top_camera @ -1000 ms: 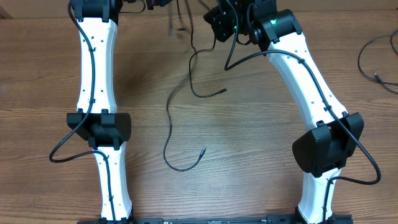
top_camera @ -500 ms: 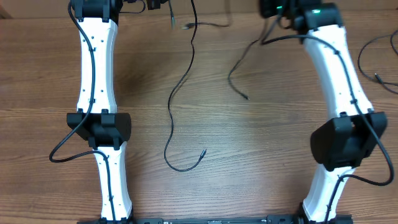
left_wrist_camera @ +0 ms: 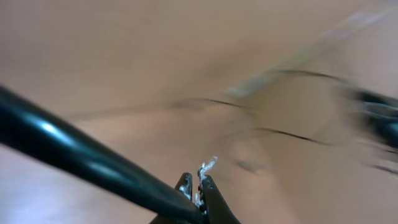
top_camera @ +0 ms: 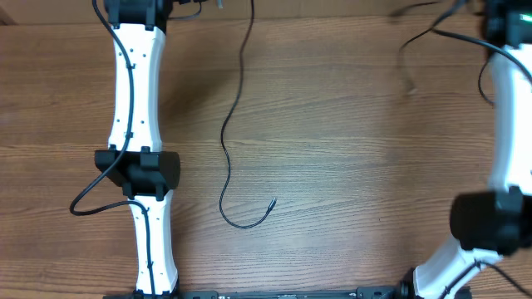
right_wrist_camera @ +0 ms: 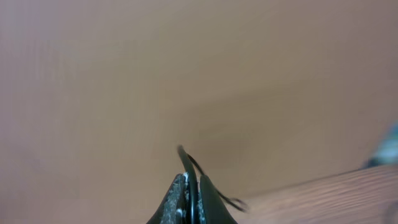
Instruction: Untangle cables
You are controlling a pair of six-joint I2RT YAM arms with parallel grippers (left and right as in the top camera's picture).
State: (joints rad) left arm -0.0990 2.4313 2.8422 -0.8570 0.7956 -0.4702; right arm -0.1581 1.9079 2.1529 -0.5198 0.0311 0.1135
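Swung out since half a second ago, the right gripper (right_wrist_camera: 191, 186) now sits past the table's far right corner, and the second cable (top_camera: 405, 58) has gone with it, so it no longer lies near the long cable (top_camera: 226, 141). The right gripper's fingers are pressed together on that thin black cord, which loops out just above the tips in the right wrist view. The left gripper (left_wrist_camera: 198, 190) is also closed, with a silvery plug end (left_wrist_camera: 207, 167) pinched between its tips; motion blur hides which cable that end belongs to.

The long cable runs from the top edge down the middle of the table (top_camera: 349, 166) in loose bends and hooks round to its free plug (top_camera: 273, 201). It crosses nothing, so the separation looks mostly done. What seems left is laying both cords down well apart.

The surface is brown wood-grain board. Beyond it no room shows, and both wrist views are a tan blur.
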